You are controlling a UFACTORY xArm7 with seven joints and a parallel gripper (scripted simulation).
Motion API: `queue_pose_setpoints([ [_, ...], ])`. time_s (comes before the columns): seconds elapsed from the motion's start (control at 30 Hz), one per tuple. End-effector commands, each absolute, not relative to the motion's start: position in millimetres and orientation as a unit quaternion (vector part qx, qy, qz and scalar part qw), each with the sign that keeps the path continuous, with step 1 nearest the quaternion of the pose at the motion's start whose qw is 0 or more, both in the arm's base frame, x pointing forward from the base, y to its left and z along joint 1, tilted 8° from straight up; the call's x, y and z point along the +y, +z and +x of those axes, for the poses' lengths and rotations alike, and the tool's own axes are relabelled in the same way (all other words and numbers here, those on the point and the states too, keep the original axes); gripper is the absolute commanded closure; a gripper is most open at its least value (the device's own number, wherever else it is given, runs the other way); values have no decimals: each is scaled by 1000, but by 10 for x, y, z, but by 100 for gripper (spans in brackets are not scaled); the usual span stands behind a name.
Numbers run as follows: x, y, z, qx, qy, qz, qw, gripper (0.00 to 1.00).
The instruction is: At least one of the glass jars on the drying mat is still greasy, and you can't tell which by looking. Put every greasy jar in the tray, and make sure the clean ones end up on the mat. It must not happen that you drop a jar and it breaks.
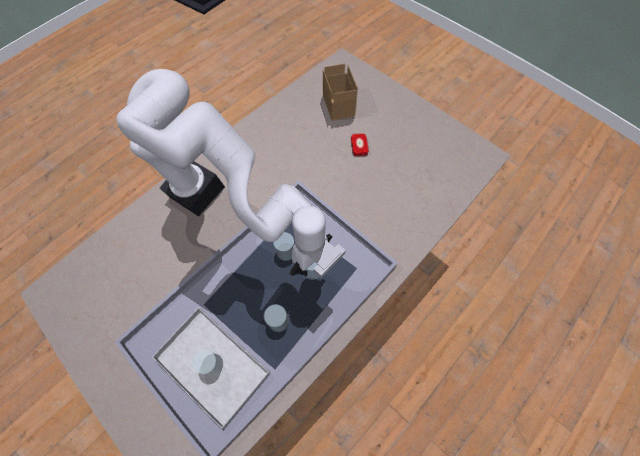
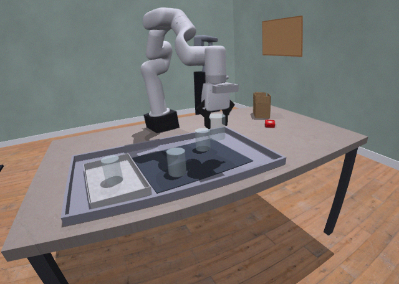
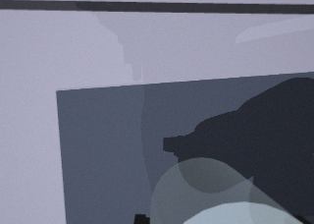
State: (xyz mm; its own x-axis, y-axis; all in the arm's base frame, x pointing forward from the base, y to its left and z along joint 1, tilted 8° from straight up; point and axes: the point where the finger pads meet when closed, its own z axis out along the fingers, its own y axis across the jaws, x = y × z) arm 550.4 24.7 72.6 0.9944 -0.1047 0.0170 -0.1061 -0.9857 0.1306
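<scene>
My gripper (image 2: pixel 216 117) is shut on a glass jar (image 2: pixel 217 126) and holds it upright, lifted above the far part of the dark drying mat (image 2: pixel 193 162). The held jar fills the bottom of the wrist view (image 3: pixel 221 199). In the top view the arm's wrist hides most of it (image 1: pixel 311 270). Two more glass jars stand on the mat: one at the far side (image 2: pixel 202 139) (image 1: pixel 283 245) and one near the front (image 2: pixel 176 162) (image 1: pixel 276 318). A fourth jar (image 2: pixel 110 170) (image 1: pixel 207 367) stands in the white tray (image 2: pixel 112 185).
The mat and tray lie in a grey rimmed basin (image 2: pixel 170 174) on the table. A brown cardboard box (image 2: pixel 261 104) and a small red object (image 2: pixel 270 123) sit at the table's far right. The arm's base (image 2: pixel 160 120) stands behind the basin.
</scene>
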Motion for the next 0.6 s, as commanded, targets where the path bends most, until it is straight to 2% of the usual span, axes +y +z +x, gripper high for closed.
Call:
queue_pose_setpoints([
  [0.0, 267, 856, 5527, -53, 9, 996, 65, 100],
  [0.57, 283, 1230, 5524, -53, 9, 996, 65, 100],
])
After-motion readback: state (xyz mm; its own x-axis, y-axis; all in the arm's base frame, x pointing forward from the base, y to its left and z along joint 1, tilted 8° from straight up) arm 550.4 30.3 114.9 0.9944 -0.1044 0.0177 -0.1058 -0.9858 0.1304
